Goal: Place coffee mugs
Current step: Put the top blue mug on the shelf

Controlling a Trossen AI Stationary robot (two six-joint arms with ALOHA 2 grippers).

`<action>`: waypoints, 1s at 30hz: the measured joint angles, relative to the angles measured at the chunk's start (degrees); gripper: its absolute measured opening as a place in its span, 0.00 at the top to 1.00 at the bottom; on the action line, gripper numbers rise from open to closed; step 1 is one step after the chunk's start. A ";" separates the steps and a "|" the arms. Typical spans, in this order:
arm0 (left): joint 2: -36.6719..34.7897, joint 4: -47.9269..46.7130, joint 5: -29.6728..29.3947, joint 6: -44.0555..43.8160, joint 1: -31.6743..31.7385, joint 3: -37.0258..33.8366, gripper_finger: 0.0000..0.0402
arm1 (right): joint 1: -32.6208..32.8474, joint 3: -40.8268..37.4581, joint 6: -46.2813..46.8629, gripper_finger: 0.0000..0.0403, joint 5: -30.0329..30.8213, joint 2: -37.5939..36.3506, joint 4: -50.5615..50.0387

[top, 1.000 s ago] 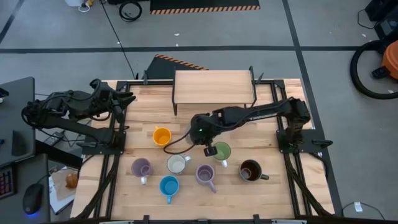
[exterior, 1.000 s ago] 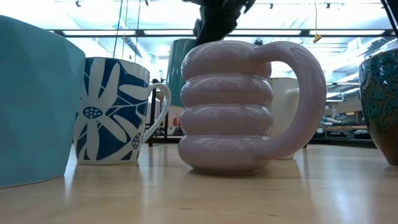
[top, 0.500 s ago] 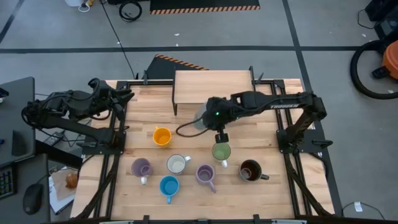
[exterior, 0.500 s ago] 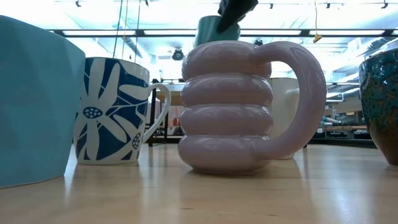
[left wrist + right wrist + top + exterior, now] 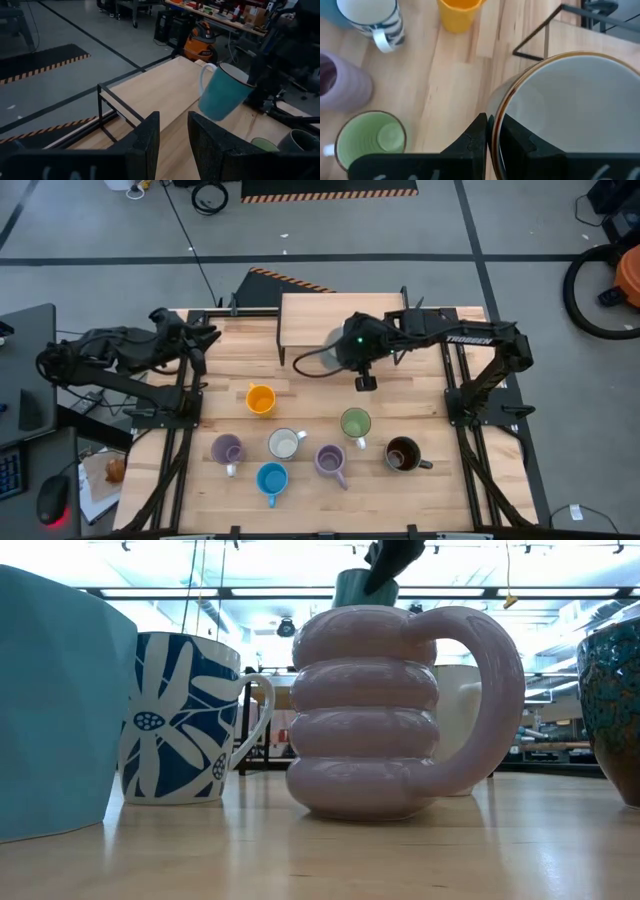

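The right gripper (image 5: 489,131) is pinched tight on the rim of a teal ceramic mug with a white inside (image 5: 222,93), lifted just in front of the raised wooden shelf (image 5: 343,317). The left gripper (image 5: 172,131), fingers apart, idles at the table's left edge.

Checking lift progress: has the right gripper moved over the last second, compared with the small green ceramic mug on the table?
Yes. The right gripper, shut on a teal mug with a white inside, has moved away from the green mug toward the raised wooden shelf.
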 joint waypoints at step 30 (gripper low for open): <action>18.58 18.42 39.29 4.46 29.28 -0.02 0.74 | -33.00 0.04 -25.13 0.89 -9.88 -3.19 -4.93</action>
